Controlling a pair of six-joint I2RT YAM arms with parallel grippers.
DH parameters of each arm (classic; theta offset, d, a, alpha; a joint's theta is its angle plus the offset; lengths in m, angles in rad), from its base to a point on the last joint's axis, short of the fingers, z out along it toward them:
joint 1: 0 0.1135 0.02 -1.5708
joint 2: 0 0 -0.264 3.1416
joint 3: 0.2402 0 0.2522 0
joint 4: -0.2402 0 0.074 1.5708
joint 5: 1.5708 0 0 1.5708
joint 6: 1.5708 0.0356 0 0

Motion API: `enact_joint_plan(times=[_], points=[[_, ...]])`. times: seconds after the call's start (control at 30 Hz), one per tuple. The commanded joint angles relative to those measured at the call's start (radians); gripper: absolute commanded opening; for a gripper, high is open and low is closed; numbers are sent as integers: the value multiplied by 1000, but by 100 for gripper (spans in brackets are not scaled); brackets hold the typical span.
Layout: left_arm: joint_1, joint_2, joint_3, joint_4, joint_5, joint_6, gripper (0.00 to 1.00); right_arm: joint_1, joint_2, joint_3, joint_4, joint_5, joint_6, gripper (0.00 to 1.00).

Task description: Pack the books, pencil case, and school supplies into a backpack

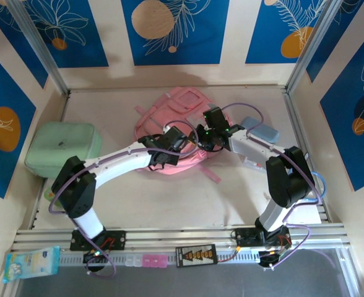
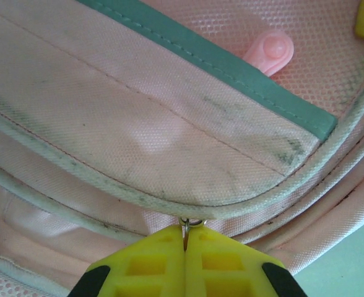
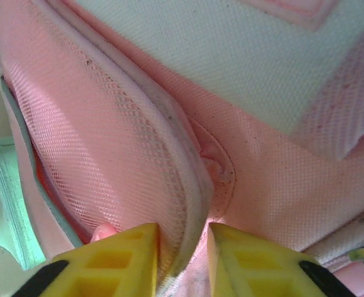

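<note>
The pink backpack (image 1: 177, 106) lies flat at the middle back of the table. My left gripper (image 1: 169, 145) rests on its near side, shut on a small metal zipper pull (image 2: 191, 222) under the white piping of a front pocket (image 2: 169, 124). My right gripper (image 1: 207, 137) comes in from the right. Its yellow fingers (image 3: 117, 257) pinch a raised fold of pink mesh and its padded rim (image 3: 188, 185). The pale blue-grey pencil case (image 1: 261, 130) lies just right of the backpack. The books and the school supplies are hidden from view.
A mint-green soft case (image 1: 64, 148) sits at the left wall. A blue tissue pack (image 1: 30, 263) lies on the front rail by the left base. Something white and red (image 1: 250, 164) peeks from under my right forearm. Open tabletop lies between the arms.
</note>
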State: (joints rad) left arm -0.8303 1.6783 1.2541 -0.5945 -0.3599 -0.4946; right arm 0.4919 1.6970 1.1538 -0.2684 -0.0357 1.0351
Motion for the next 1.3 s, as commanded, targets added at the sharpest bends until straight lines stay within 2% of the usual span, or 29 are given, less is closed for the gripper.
enact_joint_plan(times=[0.0, 0.17, 0.43, 0.57, 0.67, 0.77, 0.8, 0.9, 0.97, 1.0, 1.17, 1.27], points=[[35, -27, -10, -55, -31, 2, 0, 1, 38, 47, -71, 37, -36, 8], [104, -68, -68, -36, -30, 39, 0, -52, -14, 13, -78, 73, -126, 3], [281, -66, -90, 30, 203, 161, 0, -138, -5, 65, -110, -65, -343, 1], [286, -85, -82, 47, 363, 226, 0, -183, 41, 114, -106, -197, -486, 0], [276, -102, -91, 54, 463, 239, 0, -208, 87, 164, -113, -203, -560, 0], [252, -114, -92, 44, 498, 246, 0, -236, 127, 219, -127, -174, -578, 0], [240, -117, -90, 43, 510, 245, 0, -247, 134, 232, -130, -167, -569, 2], [206, -105, -57, 45, 556, 233, 0, -266, 131, 276, -183, -157, -492, 21], [173, -89, -30, 55, 580, 226, 0, -268, 91, 264, -201, -157, -440, 37], [159, -77, -17, 63, 586, 222, 0, -266, 64, 245, -199, -144, -410, 41], [87, -7, 54, 101, 604, 203, 0, -269, -127, 73, -211, -46, -206, 52], [59, 18, 75, 122, 597, 186, 0, -264, -228, -60, -164, -78, -94, 53]])
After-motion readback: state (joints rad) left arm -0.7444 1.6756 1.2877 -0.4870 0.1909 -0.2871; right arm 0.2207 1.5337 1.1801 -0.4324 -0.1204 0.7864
